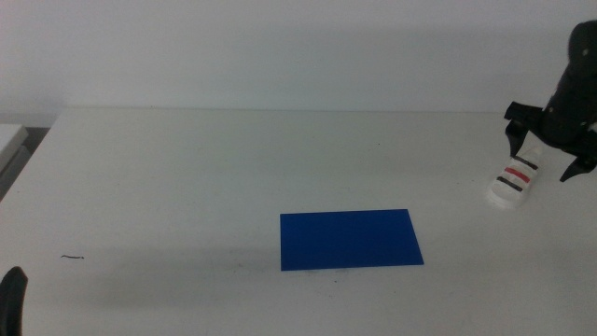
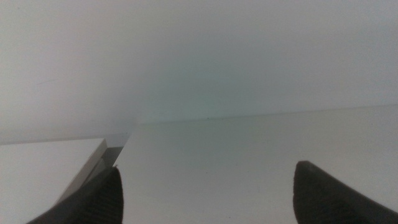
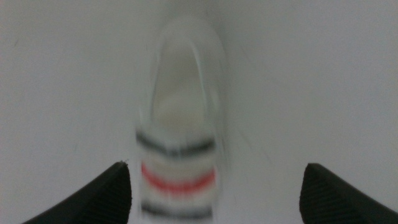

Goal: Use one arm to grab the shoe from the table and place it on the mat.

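The white worktop [image 1: 187, 168] carries a blue mat [image 1: 349, 239] near its middle. Well to the mat's right lies the shoe [image 1: 516, 181], under the right gripper [image 1: 544, 149], whose fingers [image 3: 93, 199] spread wide to either side of it. The left gripper [image 2: 205, 193] waits at the lower left edge, fingers wide and empty.

I see a plain white bench [image 1: 205, 168] filling most of my middle view. A flat deep-blue mat [image 1: 350, 239] lies directly on it, near the centre and toward the near edge. Well apart, at the far right, the small white shoe [image 1: 515, 181] rests on the surface. A short dark scratch [image 1: 74, 257] marks the near left.
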Robot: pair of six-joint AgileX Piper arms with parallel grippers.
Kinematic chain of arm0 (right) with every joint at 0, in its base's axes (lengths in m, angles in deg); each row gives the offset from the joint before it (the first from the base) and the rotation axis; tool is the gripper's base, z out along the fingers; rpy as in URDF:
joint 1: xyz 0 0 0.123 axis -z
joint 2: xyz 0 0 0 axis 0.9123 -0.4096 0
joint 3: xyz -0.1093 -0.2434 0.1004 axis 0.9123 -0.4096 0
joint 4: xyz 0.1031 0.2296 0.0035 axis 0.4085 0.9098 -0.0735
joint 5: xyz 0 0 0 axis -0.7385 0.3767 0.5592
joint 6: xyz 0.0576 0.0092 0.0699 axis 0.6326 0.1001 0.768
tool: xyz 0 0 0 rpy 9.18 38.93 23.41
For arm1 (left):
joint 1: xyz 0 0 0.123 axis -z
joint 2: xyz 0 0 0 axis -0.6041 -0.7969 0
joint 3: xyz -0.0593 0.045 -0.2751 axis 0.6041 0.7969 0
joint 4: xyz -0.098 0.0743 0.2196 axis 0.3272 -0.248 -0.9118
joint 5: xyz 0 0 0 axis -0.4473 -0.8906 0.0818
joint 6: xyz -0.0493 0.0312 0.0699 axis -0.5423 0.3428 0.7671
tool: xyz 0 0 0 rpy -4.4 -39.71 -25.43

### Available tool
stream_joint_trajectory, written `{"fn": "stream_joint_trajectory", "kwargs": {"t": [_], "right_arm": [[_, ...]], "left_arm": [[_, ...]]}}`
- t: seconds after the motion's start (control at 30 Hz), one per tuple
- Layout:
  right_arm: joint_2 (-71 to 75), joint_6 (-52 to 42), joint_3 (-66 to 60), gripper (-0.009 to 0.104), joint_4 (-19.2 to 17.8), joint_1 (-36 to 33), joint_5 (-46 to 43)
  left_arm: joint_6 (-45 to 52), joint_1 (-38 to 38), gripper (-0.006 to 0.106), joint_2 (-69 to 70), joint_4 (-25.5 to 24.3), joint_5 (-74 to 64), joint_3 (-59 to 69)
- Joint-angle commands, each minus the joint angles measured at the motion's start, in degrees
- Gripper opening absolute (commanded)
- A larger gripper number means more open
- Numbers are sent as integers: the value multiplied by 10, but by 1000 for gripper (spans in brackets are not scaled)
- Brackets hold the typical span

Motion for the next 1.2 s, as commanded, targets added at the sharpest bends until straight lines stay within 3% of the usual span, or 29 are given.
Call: {"fn": "stream_joint_trajectory", "kwargs": {"t": [0.0, 0.13, 0.23, 0.3, 0.4, 0.47, 0.5, 0.73, 0.97, 1.17], "right_arm": [[-30, 1, 27, 92, -10, 6, -4], [-65, -13, 39, 91, -10, 6, -33], [-74, -13, 39, 83, -10, 6, -44], [-74, -13, 39, 70, -10, 6, -44], [-72, 11, 39, 33, -8, 6, -38], [-63, 42, 39, 2, -8, 3, -13], [-57, 59, 39, -2, -10, -2, 8], [30, 103, 39, -2, -52, -127, 74], [29, 170, 37, -2, -49, -300, 75], [11, 229, 37, -2, -50, -356, 76]], "left_arm": [[-1, 0, 94, -3, 2, 7, 0], [-1, 0, 94, -3, 2, 7, 0], [-1, 0, 94, -3, 2, 7, 0], [-1, 0, 94, -3, 2, 7, 0], [-1, 0, 94, -3, 2, 7, 0], [-1, 0, 94, -3, 2, 7, 0], [-1, 0, 94, -3, 2, 7, 0], [-1, 0, 94, -3, 2, 7, 0], [-1, 0, 94, -3, 2, 7, 0], [-1, 0, 94, -3, 2, 7, 0]]}}
